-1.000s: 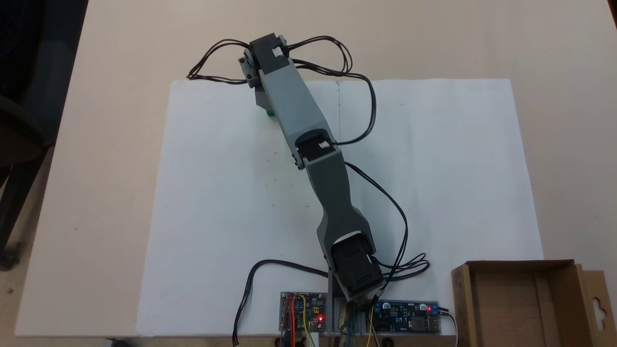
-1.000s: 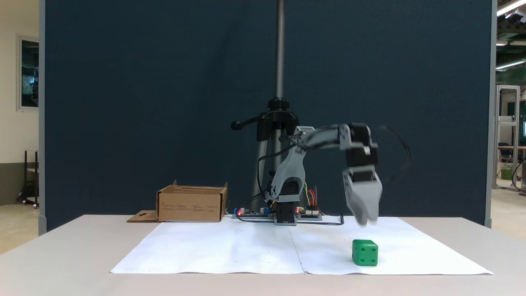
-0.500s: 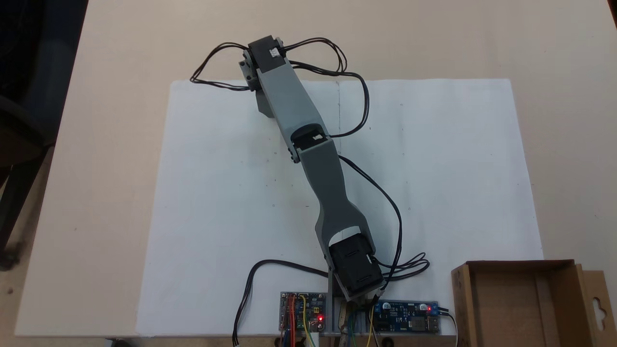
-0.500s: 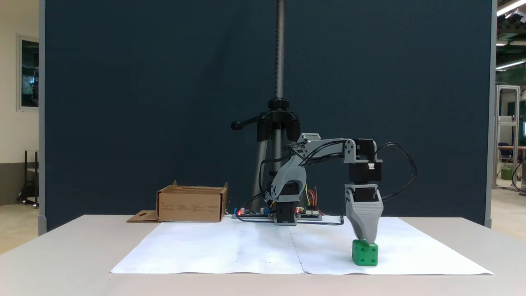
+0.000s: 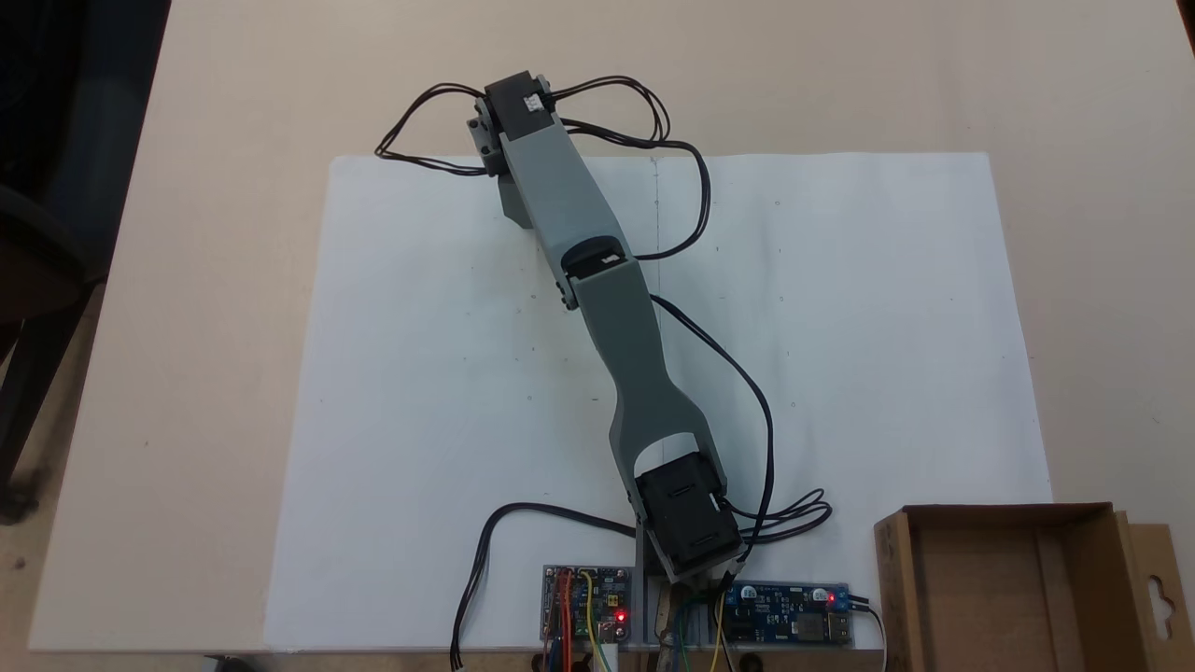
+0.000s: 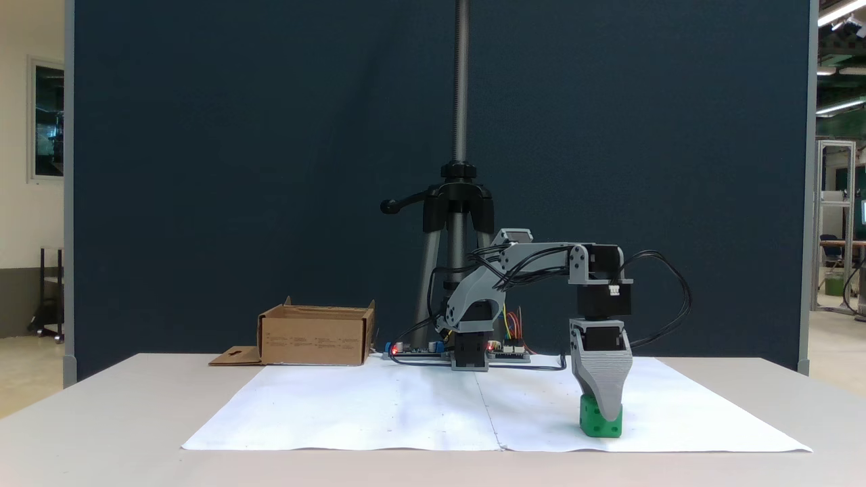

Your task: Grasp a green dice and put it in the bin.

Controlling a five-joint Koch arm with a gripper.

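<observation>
Two camera angles, biggest thing first, tiniest last.
table (image 5: 1074, 84): beige top, carries everything.
paper sheet (image 6: 338, 406): white, spread under the arm's reach, faint fold line down the middle.
arm (image 5: 597, 271): grey, stretched from its base near the circuit boards (image 5: 588, 602) out to the far side of the sheet, wrist pointing straight down in the side-on fixed view.
bin (image 6: 314, 333): brown cardboard box, open on top, sits over the sheet's corner at the base end, well apart from the cube. Looks empty from above (image 5: 1004, 583).
gripper (image 6: 607, 414): lowered right onto the cube, grey finger overlapping its front face. Jaws line up one behind the other from the side and hide under the wrist from above, so can't tell if clenched or still loose.
green dice (image 6: 594, 425): resting on the paper, tucked under the gripper, not lifted.
progress: reach and descent look done, guessing maybe a third of the way. Left to do: squeeze (if not already), lift, swing across the whole sheet to the box, drop.
</observation>
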